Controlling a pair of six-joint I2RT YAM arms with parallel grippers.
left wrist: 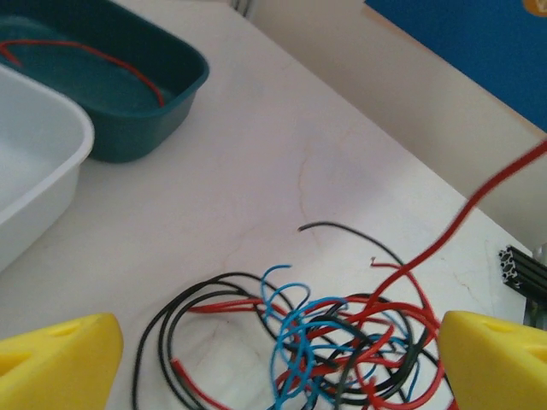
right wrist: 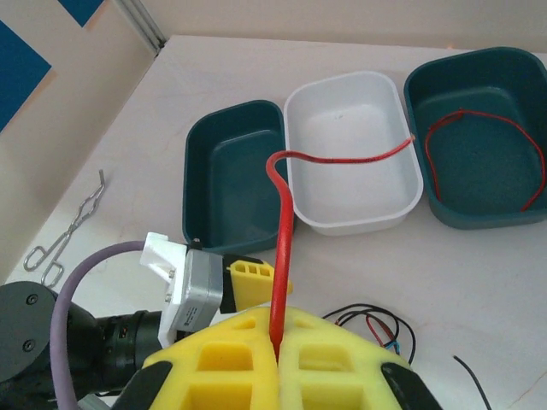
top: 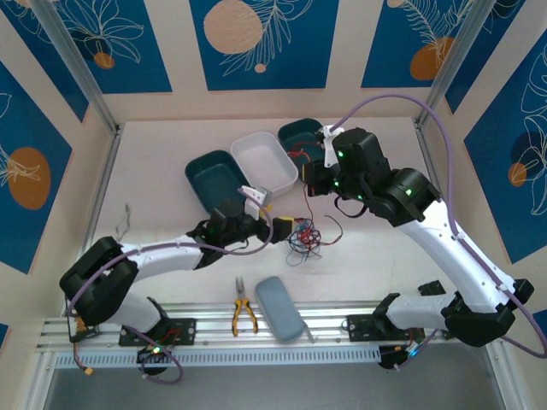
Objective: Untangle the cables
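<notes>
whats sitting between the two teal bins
A white bin sits between the teal bin with a red wire and the other teal bin, clearest in the right wrist view. The red cable in the right gripper crosses over it.

You have the left gripper (top: 282, 227) just left of the cable tangle (top: 305, 239); the right gripper (top: 314, 181) hangs on its far side, apparently pinching a red wire (top: 309, 205).

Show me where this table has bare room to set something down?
Bare: the far left, between the metal tongs and the empty teal bin; also right of the cable tangle. Crowded: the middle, with tangle, white bin, left pincer and right pincer; pliers and a grey case sit at the near edge.
</notes>
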